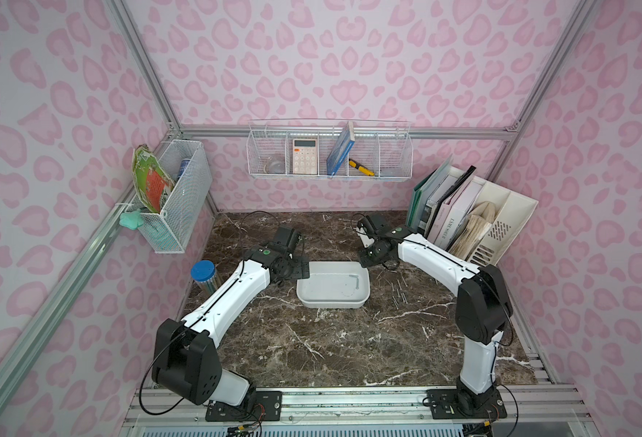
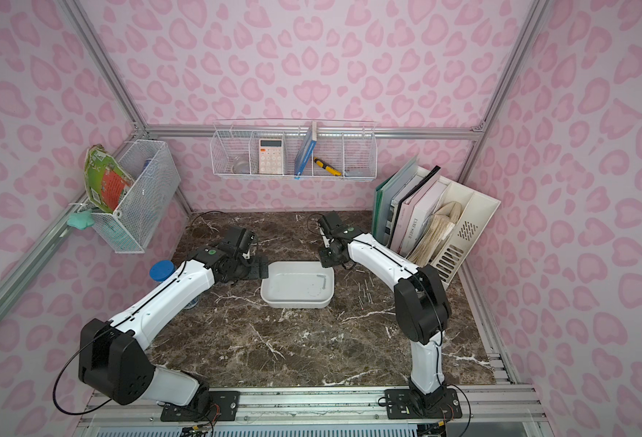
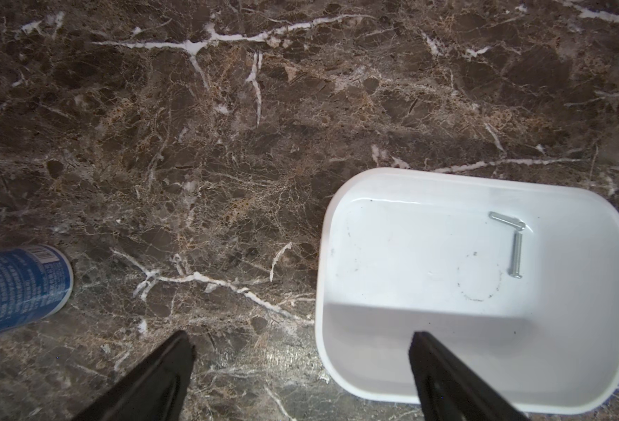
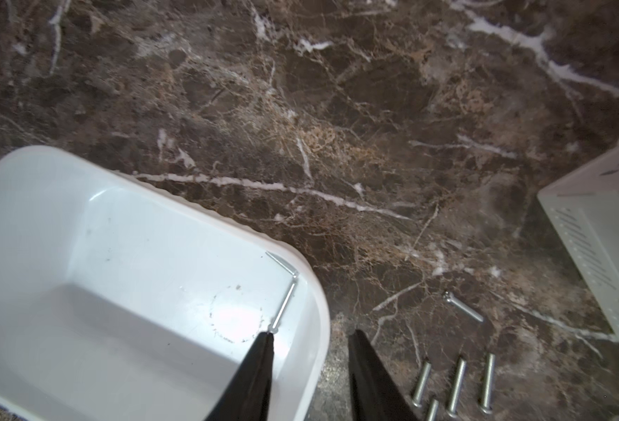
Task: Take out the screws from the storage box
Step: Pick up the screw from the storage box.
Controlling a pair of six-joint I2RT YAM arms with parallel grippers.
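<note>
Storage box (image 1: 323, 287): white and low, flat in the middle of the brown stone surface (image 1: 312, 340).
Screws in the box (image 3: 515, 255): two thin silver ones. They lie flat near the box's 2 o'clock corner, and their ends meet like a letter L.
Screws on the surface (image 4: 455, 381): at least five, lying flat at the box's 3 o'clock, just beside it.
Left pincer (image 3: 300, 339): spread wide, with nothing in it. It sits at the box's 10 o'clock corner, one finger over the box and one over the bare surface.
Right pincer (image 4: 311, 337): fingers apart, pinching nothing. It sits at the box's 1 o'clock corner. One finger is over the box, close to a screw's head, and the other is outside the box wall.
Blue can (image 1: 203, 270): stands at the box's 9 o'clock, well apart, beside the left arm.
File holder (image 1: 501, 227): cream, full of books, at the box's 2 o'clock, near the right arm.
</note>
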